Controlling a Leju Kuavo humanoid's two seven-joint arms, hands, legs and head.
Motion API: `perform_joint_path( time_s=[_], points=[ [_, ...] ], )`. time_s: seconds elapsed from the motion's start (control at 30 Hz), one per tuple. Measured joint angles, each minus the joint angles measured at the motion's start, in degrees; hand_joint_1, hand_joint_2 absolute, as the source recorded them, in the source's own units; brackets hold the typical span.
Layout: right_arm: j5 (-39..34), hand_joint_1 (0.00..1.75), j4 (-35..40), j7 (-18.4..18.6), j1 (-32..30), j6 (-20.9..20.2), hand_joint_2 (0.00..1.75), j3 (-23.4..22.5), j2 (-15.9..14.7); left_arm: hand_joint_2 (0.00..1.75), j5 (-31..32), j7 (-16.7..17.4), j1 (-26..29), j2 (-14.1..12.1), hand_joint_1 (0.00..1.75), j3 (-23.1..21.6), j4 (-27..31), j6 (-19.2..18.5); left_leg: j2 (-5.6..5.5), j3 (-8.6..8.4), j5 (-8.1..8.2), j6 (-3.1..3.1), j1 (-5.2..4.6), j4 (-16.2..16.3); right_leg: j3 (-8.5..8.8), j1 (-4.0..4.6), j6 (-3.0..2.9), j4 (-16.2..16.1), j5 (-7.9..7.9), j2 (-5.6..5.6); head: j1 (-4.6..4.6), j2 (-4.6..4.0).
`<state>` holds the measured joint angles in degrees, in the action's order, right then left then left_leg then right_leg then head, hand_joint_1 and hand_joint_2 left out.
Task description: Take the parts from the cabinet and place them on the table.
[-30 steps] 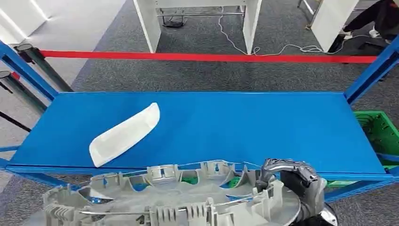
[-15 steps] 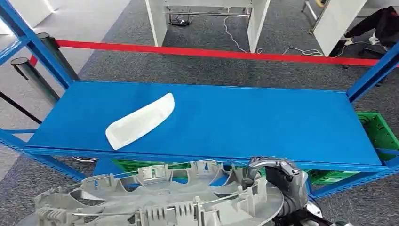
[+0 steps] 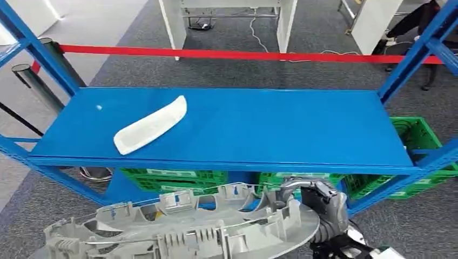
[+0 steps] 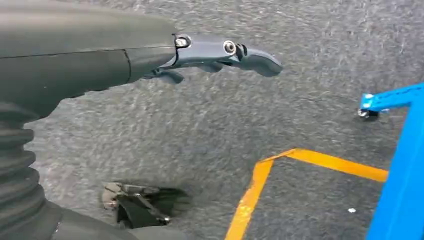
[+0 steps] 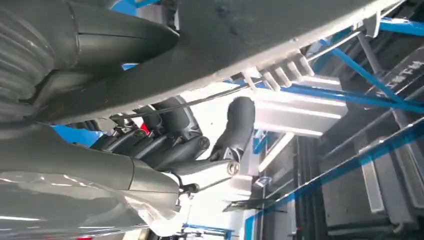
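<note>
My right hand has its fingers wrapped over the rim of the large grey part; my left hand hangs empty, fingers apart; just beyond my right fingers lies the blue shelf, a white part far to their left; advise keeping hold of the grey part, backing away from the shelf, carrying the part to the table.
</note>
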<state>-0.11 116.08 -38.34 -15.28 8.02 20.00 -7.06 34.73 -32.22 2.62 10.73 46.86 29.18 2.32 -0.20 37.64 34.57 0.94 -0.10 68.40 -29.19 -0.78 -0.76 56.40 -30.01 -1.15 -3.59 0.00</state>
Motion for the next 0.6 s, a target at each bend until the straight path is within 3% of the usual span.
perform_joint_path(
  time_s=[0.03,0.07,0.1,0.13,0.17,0.2,0.23,0.27,0.33,0.37,0.4,0.43,0.47,0.5,0.53,0.57,0.6],
  points=[
    [-0.09,1.75,0.02,0.00,-0.46,0.38,1.75,-0.07,0.00,1.75,0.55,0.42,-0.15,0.48,0.00,0.13,0.00,0.40,0.00,0.70,2.05,0.31,0.24,4.37,-0.43,0.03,0.07,0.10,0.52,-0.36,-0.02,0.00],
    [-0.18,1.75,0.22,0.00,-1.32,0.81,1.75,-0.31,0.00,1.75,1.36,0.59,-0.20,1.12,0.00,0.26,0.04,0.68,0.01,0.60,1.93,0.54,0.48,6.74,-0.88,0.03,0.19,0.26,0.98,-0.99,0.02,0.00],
    [-0.29,1.75,0.48,-0.02,-2.23,1.03,1.75,-0.55,0.00,1.75,1.95,0.61,-0.23,1.42,0.00,0.28,0.09,0.88,0.05,-0.45,0.25,0.69,0.70,6.44,-1.55,0.00,0.37,0.57,1.38,-1.49,0.05,0.00],
    [-0.40,1.75,0.94,-0.02,-3.10,1.03,1.75,-0.92,0.00,1.75,2.52,0.61,-0.21,1.96,0.00,0.28,0.19,1.07,0.13,-2.36,-1.94,0.78,0.91,4.07,-2.30,-0.06,0.52,0.92,1.64,-2.08,0.03,0.00],
    [-0.42,1.75,1.40,-0.02,-3.88,0.94,1.75,-1.20,0.00,1.75,2.74,0.61,-0.13,2.21,0.00,0.28,0.37,1.18,0.40,-5.39,-3.82,0.82,1.09,-0.36,-2.86,-0.16,0.71,1.27,1.80,-2.61,0.00,0.00],
    [-0.42,1.75,1.92,-0.02,-4.49,0.75,1.75,-1.51,0.00,1.75,2.98,0.61,-0.15,2.56,0.00,0.31,0.66,1.36,1.60,-9.02,-4.97,0.89,1.20,-6.07,-3.28,-0.20,0.92,1.65,1.92,-3.20,0.03,0.00],
    [-0.37,1.75,2.47,-0.02,-5.00,0.46,1.75,-1.86,0.00,1.75,3.00,0.61,-0.35,3.26,0.00,0.31,0.74,1.38,3.99,-11.15,-3.42,1.07,0.76,-9.97,-3.62,0.13,1.30,1.90,2.17,-3.68,0.13,0.00],
    [-0.26,1.75,2.60,-0.04,-5.05,0.31,1.75,-1.99,0.00,1.75,2.98,0.61,-0.40,3.26,0.00,0.39,1.07,1.36,3.85,-11.27,-3.41,0.35,0.41,-11.05,-3.85,0.19,1.82,1.93,2.57,-4.18,0.13,0.00],
    [-0.04,1.75,2.56,-0.02,-4.75,-0.17,1.75,-2.03,0.00,1.75,2.87,0.66,-0.28,3.63,0.00,0.55,1.29,1.31,2.91,-10.25,-3.54,-0.29,0.23,-11.11,-4.16,0.08,2.50,1.87,3.41,-5.16,0.07,0.00],
    [-0.05,1.75,2.56,-0.04,-4.83,-0.22,1.75,-2.05,0.00,1.75,2.82,0.74,-0.09,3.72,0.00,0.61,1.38,1.31,2.42,-9.59,-4.03,-1.06,0.09,-11.22,-4.14,0.00,2.97,1.71,3.83,-5.70,-0.04,0.00],
    [-0.04,1.75,2.56,-0.04,-4.80,-0.22,1.75,-2.10,0.00,1.75,2.80,0.77,-0.04,3.97,0.00,0.76,1.51,1.31,2.05,-9.19,-4.92,-2.11,0.44,-11.82,-4.62,-0.31,3.37,2.06,3.03,-4.91,0.07,0.00],
    [-0.02,1.75,2.56,-0.04,-4.86,-0.22,1.75,-2.25,0.00,1.75,2.76,0.79,-0.05,4.00,0.00,0.83,1.66,1.31,1.57,-8.25,-5.62,-2.67,0.26,-11.78,-5.49,-0.33,3.46,3.54,0.05,-2.02,-0.13,0.00],
    [-0.05,1.75,2.56,-0.04,-4.94,-0.22,1.75,-2.27,0.00,1.75,2.69,0.79,-0.09,3.98,0.00,0.90,1.90,1.31,1.18,-7.55,-6.27,-3.14,0.13,-11.76,-6.40,-0.31,3.26,6.60,-3.41,-0.29,-0.13,0.00],
    [-0.04,1.75,2.54,-0.04,-4.98,-0.26,1.75,-2.25,0.00,1.75,2.54,0.79,-0.18,4.07,0.00,0.96,2.05,1.29,0.58,-6.66,-7.01,-3.39,-0.16,-11.75,-7.27,-0.25,3.18,10.93,-6.76,0.50,-0.33,0.00],
    [0.08,1.75,2.52,-0.02,-4.86,-0.50,1.75,-2.23,0.00,1.75,2.34,0.79,-0.23,4.11,0.00,1.05,2.14,1.12,-0.04,-5.72,-7.75,-3.58,-0.50,-11.70,-8.09,-0.13,3.00,14.97,-8.87,0.82,-0.35,0.00],
    [0.41,1.75,2.34,0.17,-4.46,-0.91,1.75,-2.23,0.00,1.75,2.14,0.81,-0.20,4.15,0.00,1.25,2.23,0.61,-0.74,-4.80,-8.49,-3.62,-0.77,-11.63,-8.36,0.06,2.75,17.78,-9.40,0.94,-0.35,0.00],
    [0.78,1.75,1.91,0.63,-3.38,-1.51,1.75,-2.08,0.00,1.75,1.95,1.01,-0.12,3.96,0.00,1.61,2.32,-0.17,-1.18,-3.87,-9.22,-3.64,-1.01,-11.61,-7.64,0.34,2.38,18.42,-8.11,1.02,-0.33,0.00]
  ],
)
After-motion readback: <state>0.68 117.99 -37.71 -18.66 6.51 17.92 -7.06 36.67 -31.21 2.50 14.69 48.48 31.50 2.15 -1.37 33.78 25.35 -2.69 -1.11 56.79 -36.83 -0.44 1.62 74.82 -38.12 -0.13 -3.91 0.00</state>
